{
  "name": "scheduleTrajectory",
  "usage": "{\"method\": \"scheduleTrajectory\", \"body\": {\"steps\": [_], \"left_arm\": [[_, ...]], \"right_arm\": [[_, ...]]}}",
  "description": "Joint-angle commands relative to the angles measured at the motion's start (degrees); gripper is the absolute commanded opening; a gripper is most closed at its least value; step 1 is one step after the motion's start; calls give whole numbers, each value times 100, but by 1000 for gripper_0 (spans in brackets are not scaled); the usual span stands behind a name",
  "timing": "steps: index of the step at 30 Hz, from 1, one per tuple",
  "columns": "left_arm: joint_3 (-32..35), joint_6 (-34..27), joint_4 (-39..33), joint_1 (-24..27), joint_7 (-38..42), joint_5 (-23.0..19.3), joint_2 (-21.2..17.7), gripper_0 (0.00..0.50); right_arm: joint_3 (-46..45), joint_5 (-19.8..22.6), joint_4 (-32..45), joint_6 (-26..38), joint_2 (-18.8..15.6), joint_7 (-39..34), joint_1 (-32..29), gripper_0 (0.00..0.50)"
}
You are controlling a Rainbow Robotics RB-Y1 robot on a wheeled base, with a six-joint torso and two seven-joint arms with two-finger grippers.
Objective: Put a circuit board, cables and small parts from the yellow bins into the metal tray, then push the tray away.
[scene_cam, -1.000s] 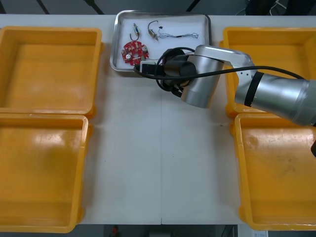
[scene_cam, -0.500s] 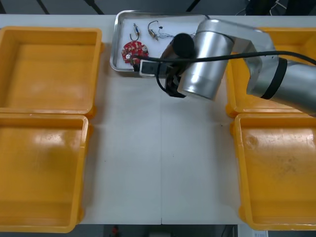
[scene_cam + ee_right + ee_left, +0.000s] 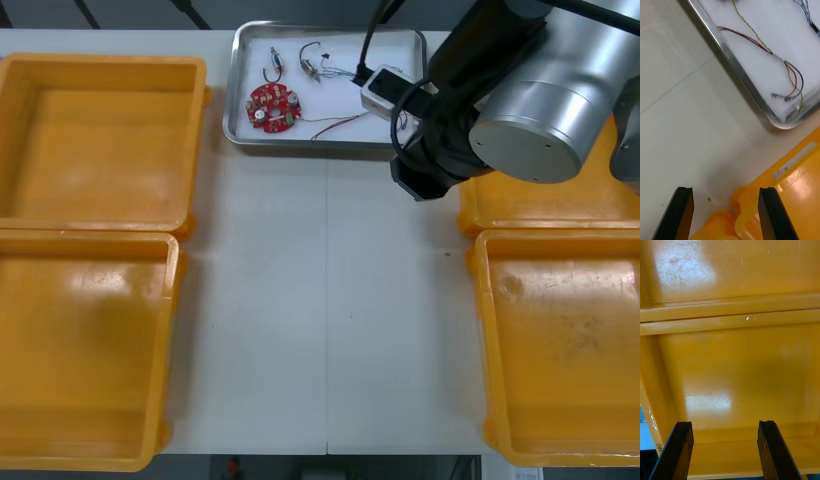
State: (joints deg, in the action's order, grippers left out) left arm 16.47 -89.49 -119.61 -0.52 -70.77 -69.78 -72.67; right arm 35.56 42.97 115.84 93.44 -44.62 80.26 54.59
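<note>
Now the tray point(image 3: 300, 143) lies near the far edge of the table point(image 3: 330, 300), its long side running left to right, holding the circuit board point(image 3: 272, 107), cables point(image 3: 335, 126) and small parts point(image 3: 272, 66). The right gripper point(image 3: 724, 189), wide and empty, hangs just off the tray's near right corner, so it seems the nearer arm for the push. The left gripper point(image 3: 724, 423), also wide, hangs over a yellow bin point(image 3: 733, 363)

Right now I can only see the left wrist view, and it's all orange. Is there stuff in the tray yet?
Observer: Yes. The tray holds a round red circuit board, a red and yellow cable and small metal parts.
Operator: My left jaws are open over a bin. Where's the other arm?
Observer: The right arm hangs by the tray's near right corner, jaws open, holding nothing.
</note>
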Motion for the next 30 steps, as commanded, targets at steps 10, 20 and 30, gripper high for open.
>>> {"method": "scheduleTrajectory", "body": {"steps": [10,20,30], "left_arm": [[137,54,-1,-45,204,-26,-10,500],[137,54,-1,-45,204,-26,-10,500],[137,54,-1,-45,204,-26,-10,500]], "right_arm": [[-2044,1091,1081,562,-1119,-1680,-1732,500],[-3977,1662,1098,755,-1303,-1566,-3235,500],[-4891,1539,914,737,-1312,-1425,-4246,500]]}}
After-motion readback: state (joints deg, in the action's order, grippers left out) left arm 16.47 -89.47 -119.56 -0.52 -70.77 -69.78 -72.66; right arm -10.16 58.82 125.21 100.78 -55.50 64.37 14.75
